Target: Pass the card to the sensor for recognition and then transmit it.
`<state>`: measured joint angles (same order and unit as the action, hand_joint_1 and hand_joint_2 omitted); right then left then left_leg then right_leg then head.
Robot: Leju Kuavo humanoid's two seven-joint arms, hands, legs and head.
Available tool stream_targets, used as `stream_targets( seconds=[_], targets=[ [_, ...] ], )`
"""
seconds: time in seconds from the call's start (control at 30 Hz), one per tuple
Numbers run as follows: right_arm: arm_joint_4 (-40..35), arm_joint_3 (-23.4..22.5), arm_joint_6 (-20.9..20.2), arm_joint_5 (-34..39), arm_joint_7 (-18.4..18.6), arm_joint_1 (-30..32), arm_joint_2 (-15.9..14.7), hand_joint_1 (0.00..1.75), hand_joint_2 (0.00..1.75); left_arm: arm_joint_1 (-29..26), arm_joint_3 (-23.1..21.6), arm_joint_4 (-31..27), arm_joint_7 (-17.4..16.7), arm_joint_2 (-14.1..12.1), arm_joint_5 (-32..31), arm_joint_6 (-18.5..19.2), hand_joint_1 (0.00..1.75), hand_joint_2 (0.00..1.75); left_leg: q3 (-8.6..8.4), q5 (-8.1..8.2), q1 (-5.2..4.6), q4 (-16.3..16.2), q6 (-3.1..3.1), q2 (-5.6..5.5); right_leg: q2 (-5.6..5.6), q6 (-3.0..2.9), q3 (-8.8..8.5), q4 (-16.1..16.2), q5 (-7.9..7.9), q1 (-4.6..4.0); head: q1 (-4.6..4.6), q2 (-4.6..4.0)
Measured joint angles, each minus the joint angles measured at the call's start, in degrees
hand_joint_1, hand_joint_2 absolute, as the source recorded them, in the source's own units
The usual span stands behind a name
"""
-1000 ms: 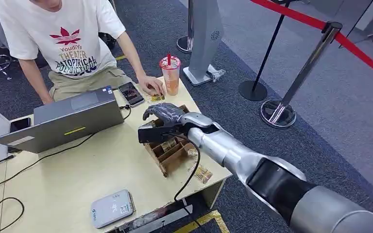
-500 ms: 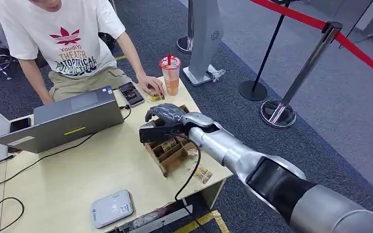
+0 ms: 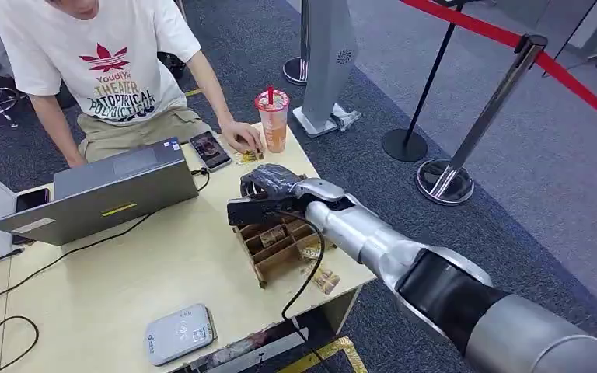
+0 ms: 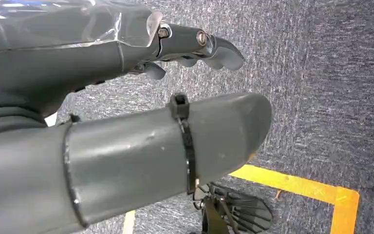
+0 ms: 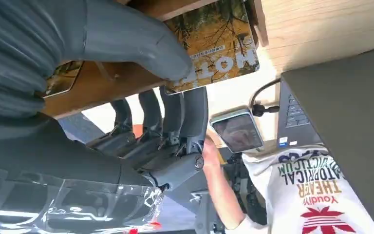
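Card-wise, a yellow-brown printed card (image 5: 214, 46) sat pressed under the thumb of my right hand (image 5: 126, 97), my dark fingers (image 5: 175, 114) curled behind it, so I held it pinched above the brown wooden slotted card box (image 3: 276, 245) on the pale wooden bench (image 3: 109, 287). My left hand (image 4: 141, 63) hung over grey carpet, fingers curled on nothing. Farther out lay a grey laptop (image 3: 116, 190) and a white card reader (image 3: 179, 332); a person in a white printed T-shirt (image 3: 105, 58) sat behind the bench.
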<state>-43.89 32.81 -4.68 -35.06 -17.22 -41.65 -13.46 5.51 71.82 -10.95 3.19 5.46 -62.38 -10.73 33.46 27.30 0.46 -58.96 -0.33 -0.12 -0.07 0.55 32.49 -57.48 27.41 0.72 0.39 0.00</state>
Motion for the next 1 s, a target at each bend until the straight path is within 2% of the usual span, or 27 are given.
stream_targets(
  seconds=[0.4, 0.73, 1.0],
  targets=[
    [0.31, 0.07, -0.11, 0.07, -0.11, -0.47, -0.31, 1.45, 1.75, 0.03, 0.0, 0.0, 0.0, 0.0, 0.0, 0.0, 0.0, 0.0, -0.01, 0.0, 0.0, 0.0, 0.0, 0.0, 0.0, 0.0, 0.0, 0.0, 0.0, 0.0, 0.0, 0.0],
    [0.98, 0.24, -1.29, 1.33, -0.55, -1.46, -0.33, 1.5, 1.75, 0.07, 0.0, 0.0, 0.0, 0.0, 0.0, 0.02, 0.0, 0.0, 0.0, 0.0, 0.0, 0.0, 0.0, 0.0, 0.0, 0.0, 0.0, 0.0, 0.0, 0.0, 0.0, 0.0],
    [1.01, 0.13, -2.06, 2.49, -1.27, -2.45, -0.46, 1.45, 1.75, 0.15, 0.0, 0.0, 0.0, 0.02, -0.04, 0.07, 0.0, 0.0, -0.01, 0.0, 0.01, 0.0, 0.0, 0.01, 0.0, 0.0, 0.01, 0.0, 0.0, -0.01, 0.02, 0.0]
  ],
)
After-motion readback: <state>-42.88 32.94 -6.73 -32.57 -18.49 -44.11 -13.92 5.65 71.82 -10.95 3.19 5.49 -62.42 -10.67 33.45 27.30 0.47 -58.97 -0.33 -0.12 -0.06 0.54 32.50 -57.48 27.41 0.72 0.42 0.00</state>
